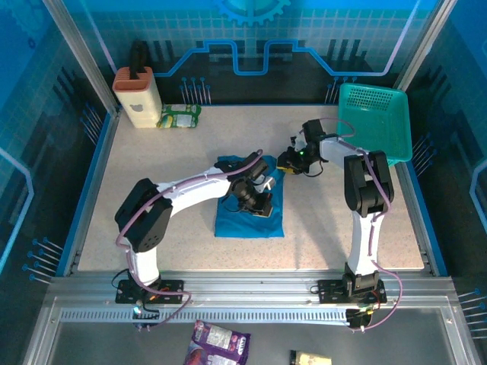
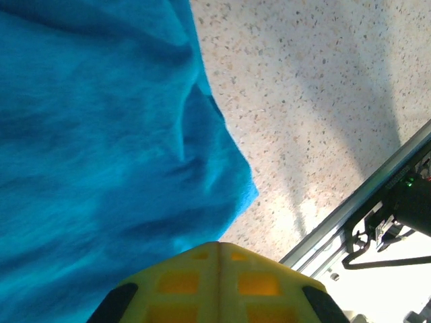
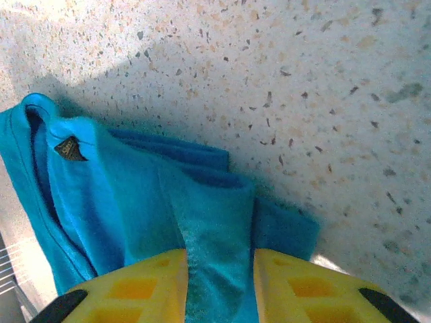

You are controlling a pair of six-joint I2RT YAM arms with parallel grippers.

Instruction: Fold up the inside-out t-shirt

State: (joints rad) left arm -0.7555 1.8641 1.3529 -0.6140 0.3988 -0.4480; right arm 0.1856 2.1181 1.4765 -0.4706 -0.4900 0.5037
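- Left gripper (image 2: 219, 252): you are looking at jaws pressed fully together, the yellow fingers meeting along one seam. The inside-out t-shirt (image 2: 101, 134) is lying directly ahead of the tips and spreading off to their left. Its edge is running diagonally away from the tips, with bare table (image 2: 323, 101) ahead and to the right. You cannot tell whether a thin layer is caught in the seam.
- From above, the folded bundle is lying with its long axis running away from the arm bases. The left jaws are sitting over its middle, and the right jaws are at its far right corner.
- Right gripper (image 3: 220, 259): you are seeing these jaws part-way open and closing on a raised band of the shirt that is passing straight between the fingers. The rest of the cloth is stretching ahead and to the left of the jaws, towards a small dark label (image 3: 69, 149).
- Judgement: the right gripper is about to grip the cloth, so the coming fold is probably turning on drawing that corner across the long axis towards the left jaws.
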